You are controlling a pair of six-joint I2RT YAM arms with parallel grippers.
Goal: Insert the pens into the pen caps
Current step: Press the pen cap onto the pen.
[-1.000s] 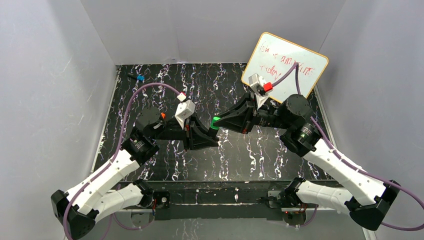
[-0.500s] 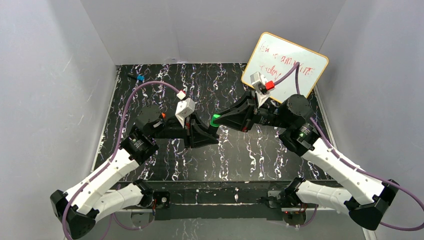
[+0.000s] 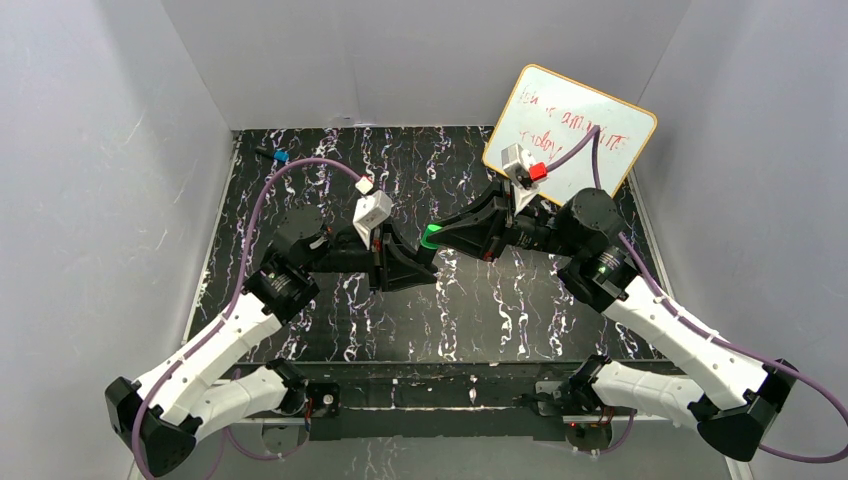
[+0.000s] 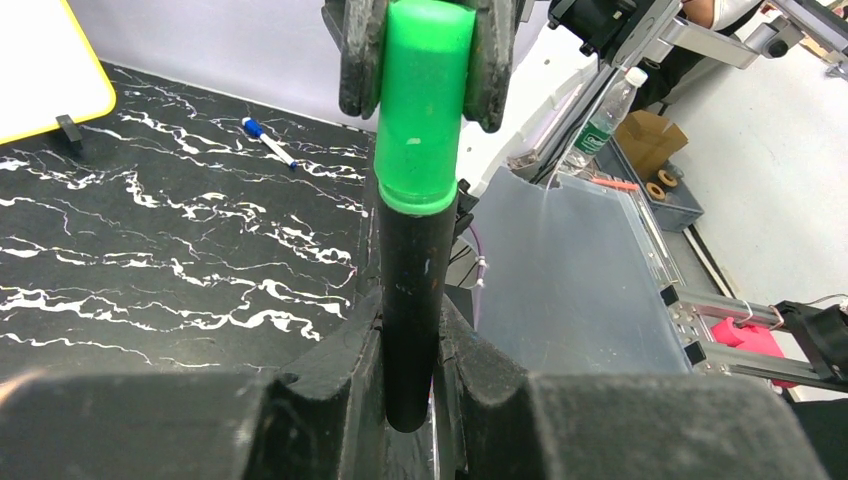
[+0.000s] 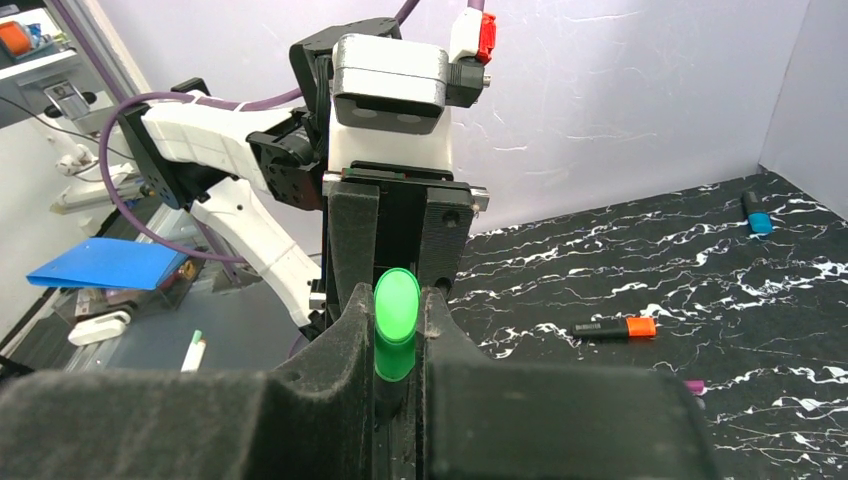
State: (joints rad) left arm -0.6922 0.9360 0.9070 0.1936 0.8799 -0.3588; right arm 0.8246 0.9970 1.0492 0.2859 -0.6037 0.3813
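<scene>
A thick black marker (image 4: 412, 290) is clamped between the fingers of my left gripper (image 4: 410, 345), which is shut on its barrel. A green cap (image 4: 425, 110) sits on the marker's far end. My right gripper (image 5: 397, 335) is shut on that green cap (image 5: 396, 318). In the top view the two grippers meet tip to tip above the table's middle, the left gripper (image 3: 412, 266) below the right gripper (image 3: 432, 239), with the green cap (image 3: 430, 238) between them. The marker's tip is hidden inside the cap.
A black marker with an orange cap (image 5: 612, 328) lies on the marbled table. A blue-capped pen (image 5: 755, 212) lies near the far wall (image 3: 279, 157). A white slim pen (image 4: 268, 143) lies on the table. A purple cap (image 5: 693, 385) peeks out beside my right fingers. A whiteboard (image 3: 570, 130) leans at the back right.
The left gripper has shifted slightly toward the back while still joined at the marker and green cap. The left wrist has kept its height. Both grips are unchanged.
</scene>
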